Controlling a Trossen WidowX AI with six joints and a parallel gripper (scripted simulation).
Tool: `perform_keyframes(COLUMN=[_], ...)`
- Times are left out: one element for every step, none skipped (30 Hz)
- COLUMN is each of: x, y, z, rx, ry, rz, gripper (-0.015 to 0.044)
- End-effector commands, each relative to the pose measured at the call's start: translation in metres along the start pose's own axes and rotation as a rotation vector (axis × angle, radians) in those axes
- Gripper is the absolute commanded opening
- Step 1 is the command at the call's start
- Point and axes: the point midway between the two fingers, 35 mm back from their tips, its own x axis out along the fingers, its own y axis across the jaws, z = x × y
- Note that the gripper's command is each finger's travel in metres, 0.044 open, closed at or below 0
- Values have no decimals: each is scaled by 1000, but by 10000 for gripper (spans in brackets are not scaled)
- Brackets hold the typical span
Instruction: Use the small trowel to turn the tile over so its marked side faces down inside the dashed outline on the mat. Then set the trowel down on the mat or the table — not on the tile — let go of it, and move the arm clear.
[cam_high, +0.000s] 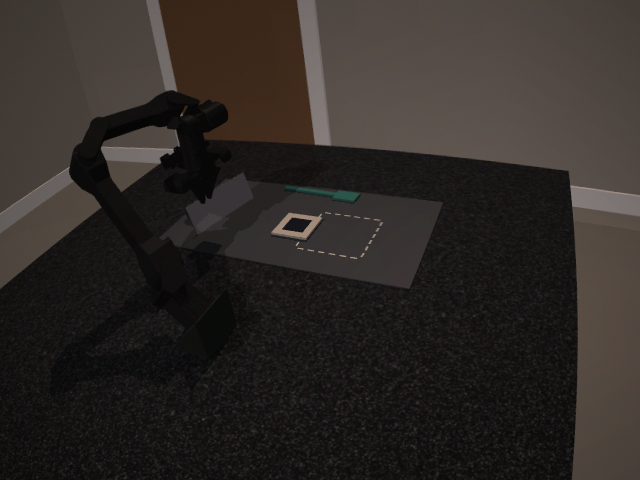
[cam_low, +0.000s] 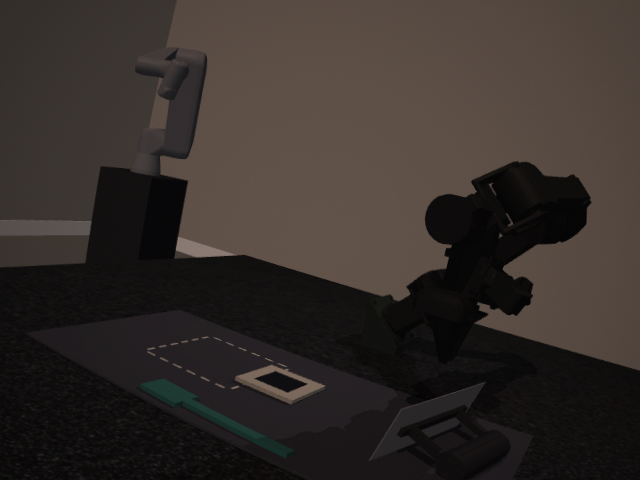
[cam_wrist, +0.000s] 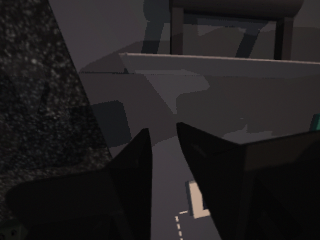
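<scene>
A cream tile (cam_high: 297, 224) (cam_low: 281, 382) (cam_wrist: 196, 201) lies flat with its dark square facing up, over one edge of the dashed outline (cam_high: 357, 257) (cam_low: 149, 351). A flat teal tool (cam_high: 346, 196) (cam_low: 165, 392) with a long handle lies on the mat's back edge. A grey plate (cam_high: 227, 198) (cam_low: 429, 408) with a dark bar handle (cam_low: 478, 452) on two struts stands tilted at the mat's end; which of these tools is the trowel I cannot tell. My gripper (cam_high: 206, 200) (cam_low: 444, 360) (cam_wrist: 163, 131) is slightly open and empty, above and beside the grey plate, touching nothing visible.
The dark mat (cam_high: 398, 258) (cam_low: 93, 335) lies on the black speckled table (cam_high: 413, 387). A grey second arm (cam_low: 191, 103) stands on a black pedestal (cam_low: 118, 217) beyond the table. The arm's shadow falls across the mat's end.
</scene>
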Motion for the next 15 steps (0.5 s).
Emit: perform_keyframes(x=[1,1,1,1,1,1,1,1,2,2,2,2,2,2,2], y=[-3,-3,-4,-4,-5,-5,-6,-6,-7,-7,-7,-8,-8,-8,-8], z=[12,15,18,21,24,27,30,33,36,39,42,45,47,50,53], rx=[-143,-176,-209,-243,-276,-309,-341,-373,-405,-437,-471,-506,-541,-575,-610], ry=[6,6,6,6,6,6,6,6,6,6,6,6,6,6,7], rz=[2,0,-1,-3,-4,-5,-6,-7,-8,-9,-8,-8,-8,-7,-7], gripper=[100,100,100,100,100,100,100,100,100,100,100,100,100,100,100])
